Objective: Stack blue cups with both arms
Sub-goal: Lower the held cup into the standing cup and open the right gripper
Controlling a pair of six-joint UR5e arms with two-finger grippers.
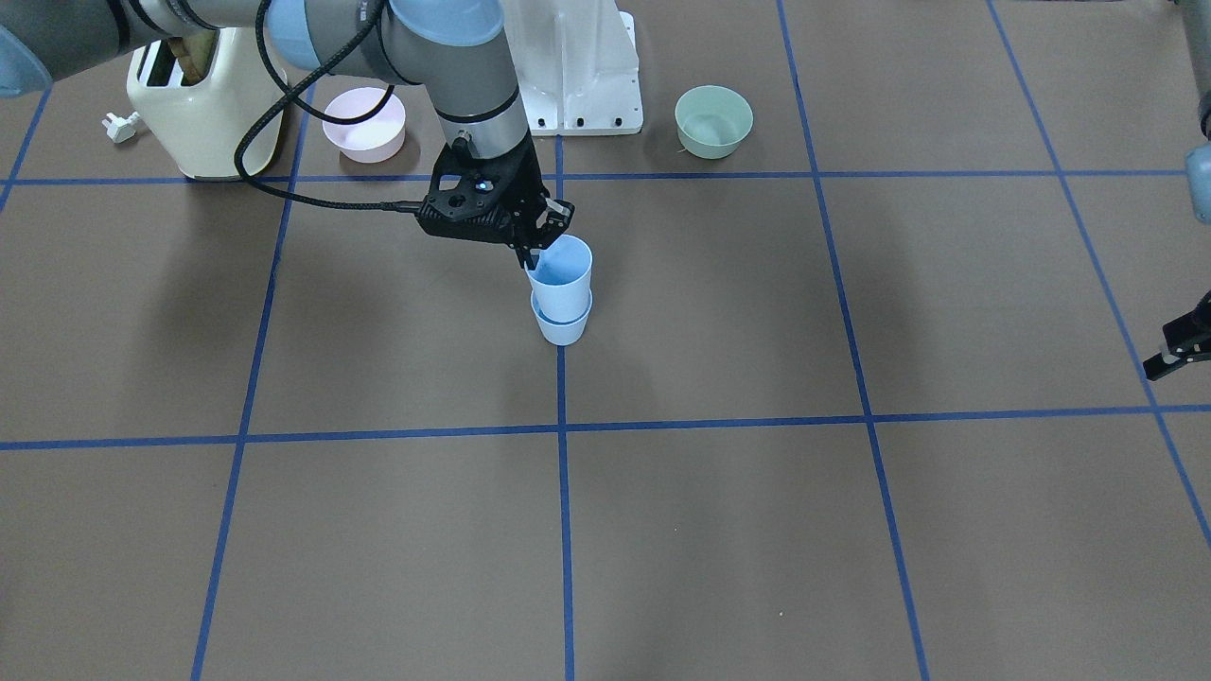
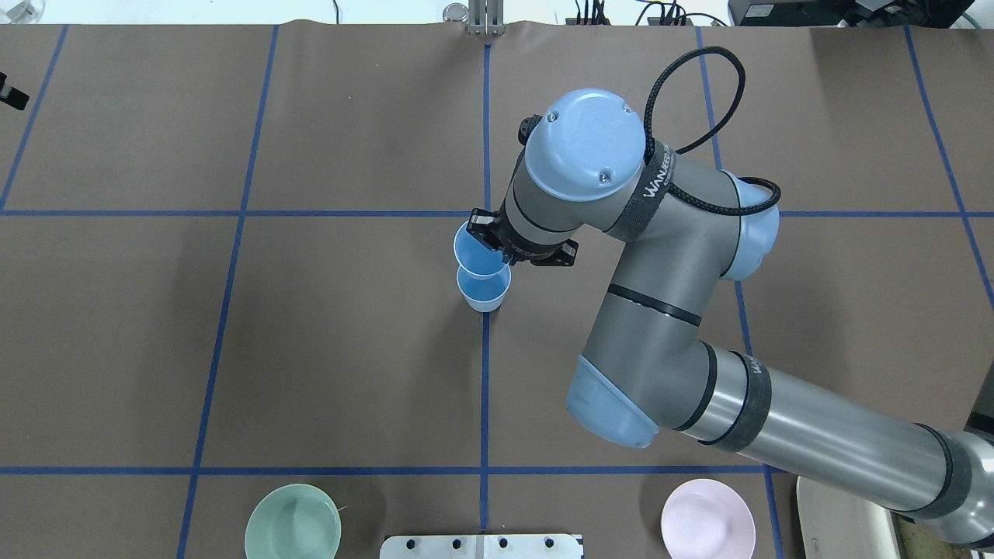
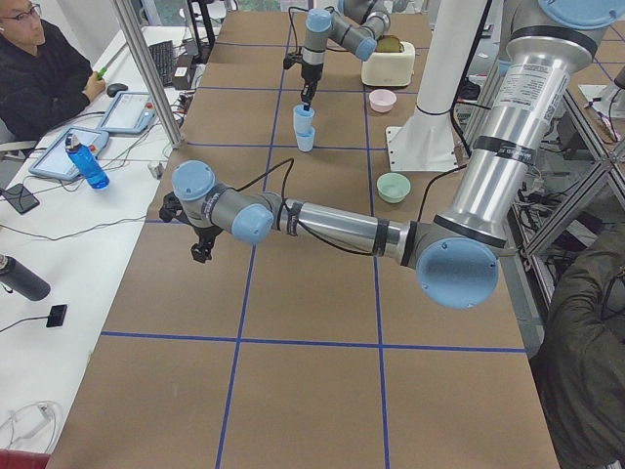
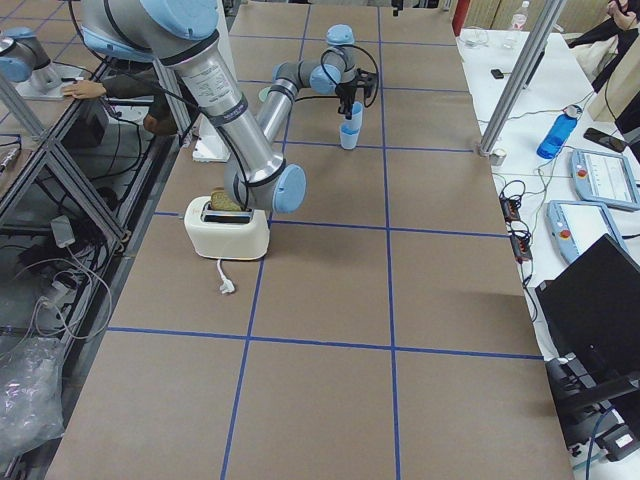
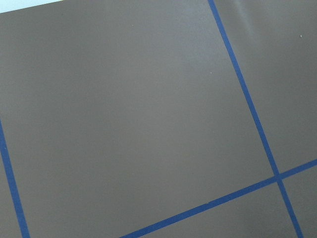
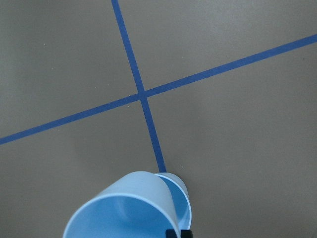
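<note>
1. The right gripper (image 1: 527,257) points down, and its black fingers are pinched on the rim of the upper blue cup (image 1: 563,284), on the left side as the front camera sees it.
2. That cup is a small, smooth, tapered tumbler without a handle, pale blue outside and deeper blue inside. From the right wrist camera it looks slightly tilted.
3. Its base goes down into the mouth of the lower blue cup (image 1: 564,329), a matching tumbler. How deep it sits I cannot tell.
4. The lower cup stands upright on the table (image 1: 719,530), right on a blue tape line near the table's middle.
5. The table has a matte brown cover marked into squares with blue tape.
6. The left gripper (image 1: 1178,352) hangs well off to the side above bare table. Whether its fingers are apart or together I cannot tell.
7. By the robot's base sit a pale green bowl (image 1: 713,120), a pink bowl (image 1: 364,123) and a cream toaster (image 1: 203,104).
</note>
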